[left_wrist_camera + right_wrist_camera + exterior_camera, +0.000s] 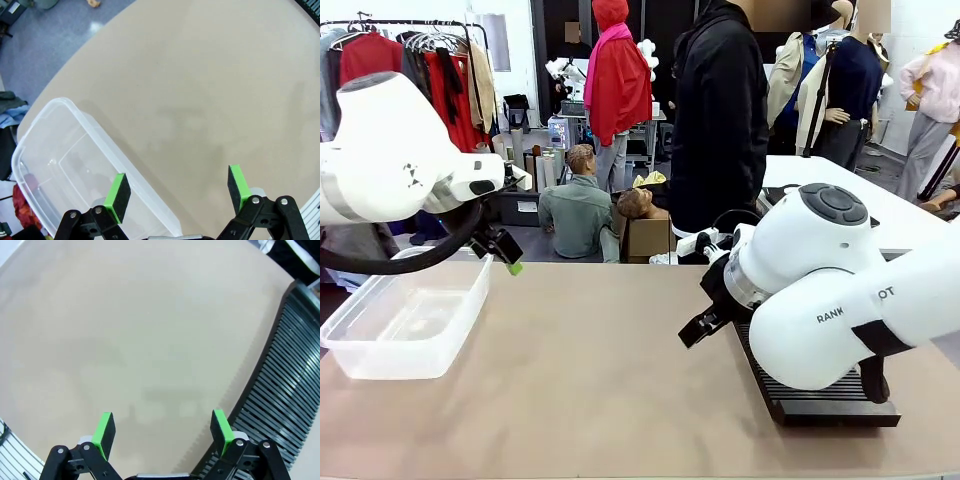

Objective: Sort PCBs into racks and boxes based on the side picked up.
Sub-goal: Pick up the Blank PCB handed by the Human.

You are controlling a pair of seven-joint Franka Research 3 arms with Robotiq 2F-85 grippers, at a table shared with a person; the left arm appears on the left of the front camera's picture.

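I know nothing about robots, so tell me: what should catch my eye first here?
The white left arm and right arm loom over a tan table, left gripper and right gripper both open. A clear box sits at the left, a black slotted rack at the right. A person in black stands at the far side.

Left arm (390,150) in from the upper left of the front frame, left gripper (500,245) angled down at mid-left, green pads (118,192) spread wide, empty. Right arm (840,300) in from the right edge, elbow bulking large, right gripper (703,325) low near centre, jaws likewise wide apart, empty.
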